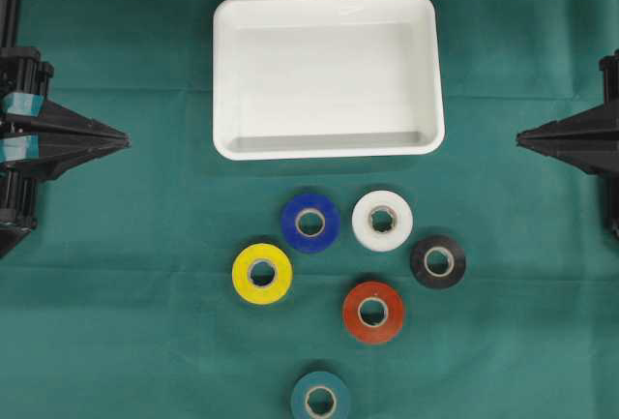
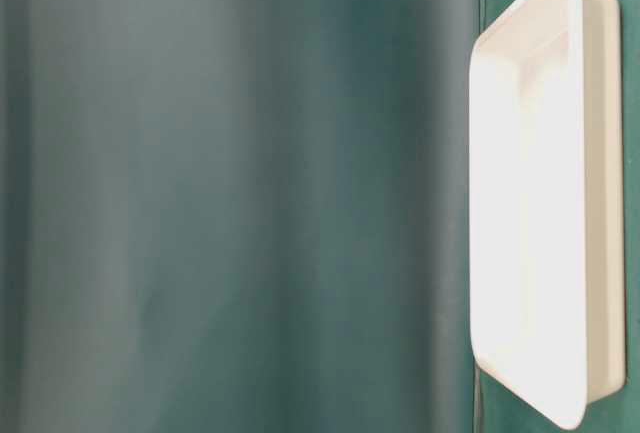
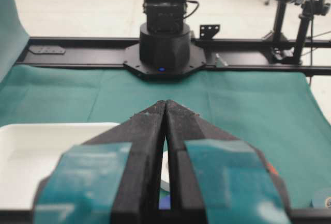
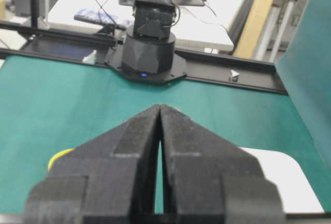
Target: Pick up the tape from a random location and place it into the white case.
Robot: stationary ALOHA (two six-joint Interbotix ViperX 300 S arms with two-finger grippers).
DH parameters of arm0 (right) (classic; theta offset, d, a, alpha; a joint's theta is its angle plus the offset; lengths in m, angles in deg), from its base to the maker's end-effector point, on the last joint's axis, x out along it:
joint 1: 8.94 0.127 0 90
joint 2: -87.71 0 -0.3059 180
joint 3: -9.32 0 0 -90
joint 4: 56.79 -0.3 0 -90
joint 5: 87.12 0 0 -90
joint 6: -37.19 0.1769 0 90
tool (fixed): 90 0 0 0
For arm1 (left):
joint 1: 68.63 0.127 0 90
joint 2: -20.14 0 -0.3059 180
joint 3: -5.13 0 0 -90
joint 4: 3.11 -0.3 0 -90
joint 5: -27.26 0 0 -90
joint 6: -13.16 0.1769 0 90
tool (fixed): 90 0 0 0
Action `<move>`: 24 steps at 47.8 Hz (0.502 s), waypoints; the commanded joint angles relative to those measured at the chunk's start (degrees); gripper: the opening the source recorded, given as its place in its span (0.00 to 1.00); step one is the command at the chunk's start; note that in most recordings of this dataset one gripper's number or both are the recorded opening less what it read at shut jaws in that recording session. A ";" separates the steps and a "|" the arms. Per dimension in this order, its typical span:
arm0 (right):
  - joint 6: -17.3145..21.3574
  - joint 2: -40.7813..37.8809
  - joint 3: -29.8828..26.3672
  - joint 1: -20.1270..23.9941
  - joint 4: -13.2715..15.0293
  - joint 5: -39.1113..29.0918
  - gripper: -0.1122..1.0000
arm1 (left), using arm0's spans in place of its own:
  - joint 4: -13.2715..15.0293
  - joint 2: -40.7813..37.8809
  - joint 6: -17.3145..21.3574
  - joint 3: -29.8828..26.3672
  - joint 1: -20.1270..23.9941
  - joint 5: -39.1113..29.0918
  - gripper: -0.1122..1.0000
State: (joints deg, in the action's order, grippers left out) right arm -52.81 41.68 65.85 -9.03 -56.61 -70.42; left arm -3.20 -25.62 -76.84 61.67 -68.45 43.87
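Overhead view: step in hand is the start, nothing picked yet. Left gripper [image 1: 124,138] and right gripper [image 1: 522,135] sit at opposite table edges, fingers pressed together, empty. The white case [image 1: 328,5] lies between them, nearer the far side. Six tape rolls lie well apart from both fingertips, on the near side of the case: blue tape [image 1: 309,223], white tape [image 1: 382,220], black tape [image 1: 438,261], yellow tape [image 1: 262,273], red tape [image 1: 373,312], teal tape [image 1: 320,399].

Table-level view: only the case and green cloth [image 2: 230,193]; no fingers, no tape.

Left wrist view: fingertips [image 3: 155,111] meet; case below-left of them.

Right wrist view: fingers closed; yellow roll peeks below-left.

Next move, judged: choose a roll, spread the fingers, descend over it.
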 commanded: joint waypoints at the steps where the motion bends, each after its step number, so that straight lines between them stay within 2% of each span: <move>1: 0.44 -0.79 -1.58 -0.26 -0.26 0.18 0.10 | 0.00 -1.32 0.35 -1.67 -0.70 -2.72 0.11; 24: 0.70 -2.46 -2.55 -0.26 -0.09 -2.90 0.10 | 0.00 -2.02 -0.09 -2.37 -0.70 -3.34 0.11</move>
State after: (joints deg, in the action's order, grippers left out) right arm -52.20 39.57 64.80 -9.20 -56.61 -73.06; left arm -3.20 -27.21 -76.84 60.70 -68.98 40.36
